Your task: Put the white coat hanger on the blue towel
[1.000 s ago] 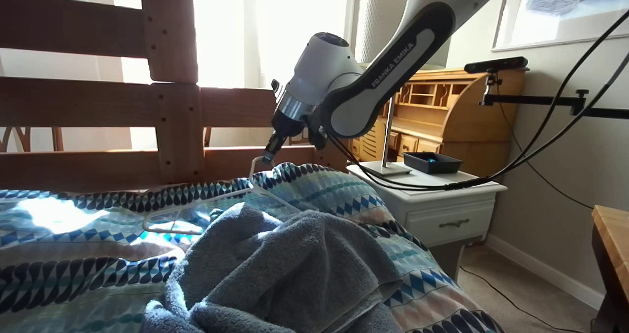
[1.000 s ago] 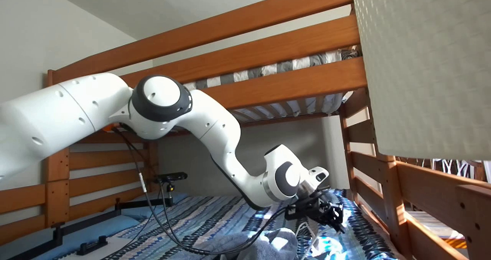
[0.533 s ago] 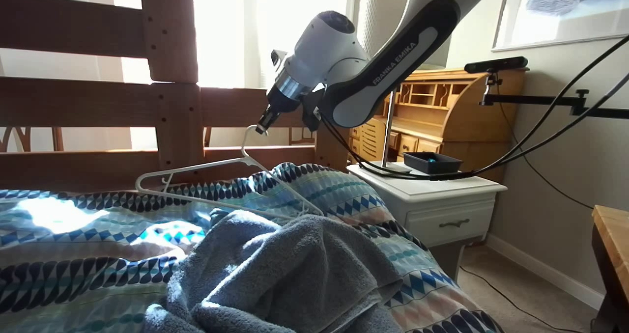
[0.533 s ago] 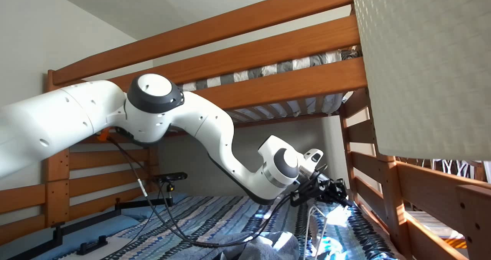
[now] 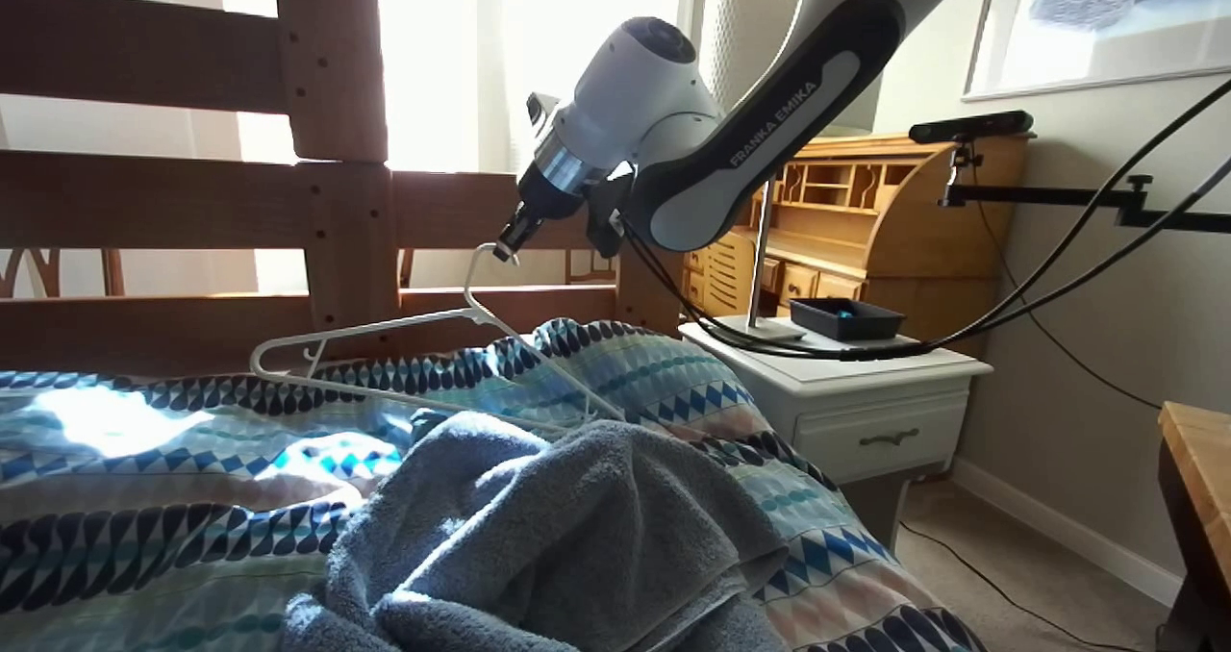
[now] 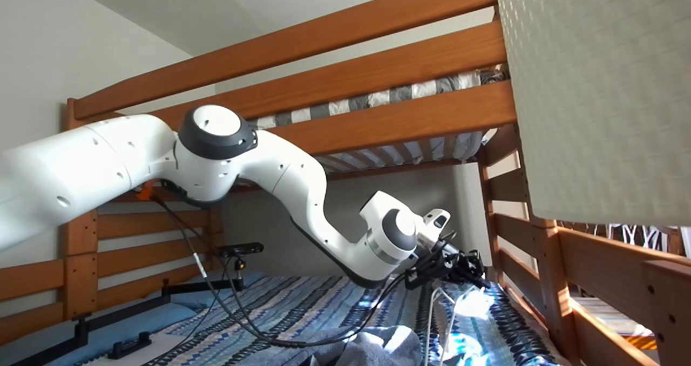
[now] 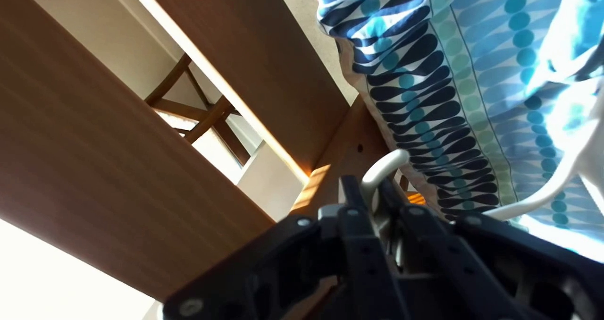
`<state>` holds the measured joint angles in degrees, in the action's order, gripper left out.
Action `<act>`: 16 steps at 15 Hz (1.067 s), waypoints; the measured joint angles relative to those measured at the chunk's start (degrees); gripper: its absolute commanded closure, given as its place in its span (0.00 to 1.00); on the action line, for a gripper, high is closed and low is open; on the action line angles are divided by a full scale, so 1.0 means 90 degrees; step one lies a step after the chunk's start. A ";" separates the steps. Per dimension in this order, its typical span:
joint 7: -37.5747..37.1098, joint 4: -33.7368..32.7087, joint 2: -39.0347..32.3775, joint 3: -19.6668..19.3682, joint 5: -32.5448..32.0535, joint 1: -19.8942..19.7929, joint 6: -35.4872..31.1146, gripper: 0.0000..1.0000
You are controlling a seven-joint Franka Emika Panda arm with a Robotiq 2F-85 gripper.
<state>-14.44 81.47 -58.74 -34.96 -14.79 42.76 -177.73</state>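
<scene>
"White plastic coat hanger (image 5: 476, 314): position, and held how?"

"Above the far part of the blue-and-white patterned quilt (image 5: 144, 537). Black two-finger gripper (image 7: 369, 186) is clamped on its hook (image 7: 385, 166); the wrist view has the hook pinched between both fingers (image 7: 350, 192)."

"Which way does it lie from there?"

"Below the gripper. Long axis, in an exterior view, slopes from high left to low right; the right end sits at the far edge of the rumpled blue-grey terry towel (image 5: 596, 517). Touching it or just behind, can't tell."

"Only one arm?"

"One, a white-and-black jointed robot arm (image 6: 302, 182), so nothing to choose. My reading: pick done, carry next. Hanger wants to come to the near side and slightly right, low end raised clear of the folds, then down. Held by the hook alone, it may swing, and that end could snag the terry."

"Surface?"

"Quilt looks soft, uneven; sun glare at left."

"Room?"

"Brown wooden bed rails (image 5: 144, 200) on the far side, bright window (image 5: 577, 17) beyond. At right, a white painted nightstand (image 5: 837, 455) with a shallow black tray (image 5: 856, 329). Wooden upper bunk (image 6: 324, 85) shows in an exterior view."
</scene>
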 measured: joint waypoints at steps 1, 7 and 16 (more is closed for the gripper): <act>0.0000 0.0036 0.0038 0.0005 0.0017 0.0001 0.0000 0.97; 0.0001 0.0149 0.0459 -0.0206 0.0027 0.0009 0.0000 0.97; 0.0181 0.0785 0.1437 0.0442 0.0026 -0.0296 0.0009 0.97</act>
<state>-12.81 88.54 -45.80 -30.98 -14.56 40.09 -177.65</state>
